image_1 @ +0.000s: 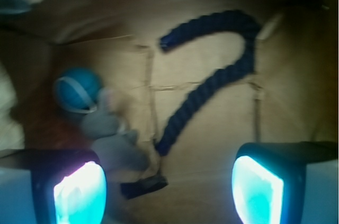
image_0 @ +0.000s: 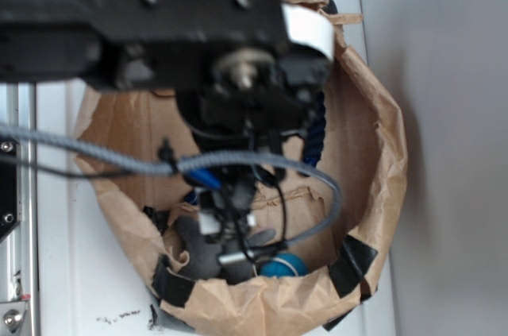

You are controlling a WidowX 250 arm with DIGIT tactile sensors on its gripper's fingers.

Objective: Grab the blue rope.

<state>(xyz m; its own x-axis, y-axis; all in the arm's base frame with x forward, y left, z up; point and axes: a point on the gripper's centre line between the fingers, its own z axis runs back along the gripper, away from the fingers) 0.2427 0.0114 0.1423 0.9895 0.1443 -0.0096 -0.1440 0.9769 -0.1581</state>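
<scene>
hovering gripper (image_1: 168,192) spread wide above blue rope (image_1: 212,86), apart.

Robot arm (image_0: 198,42) hangs over paper bag (image_0: 373,153) — blue rope (image_0: 317,133) inside.

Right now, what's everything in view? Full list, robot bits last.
blue rope: 1, dark navy, twisted, bent in a hook shape on the bag floor, ahead of the fingers, untouched.
ball: 1, teal-blue with a pale stripe, left of the rope, against the plush toy.
plush toy: 1, grey, just below the ball, near the left finger.
paper bag: 1, brown, rolled-down rim with black tape patches, holds all the items.
table: 1, white, under the bag.
cable: 1, grey braided, running from the left edge to the arm.
gripper: 1, black with glowing cyan pads, open, empty, above the bag floor.
</scene>
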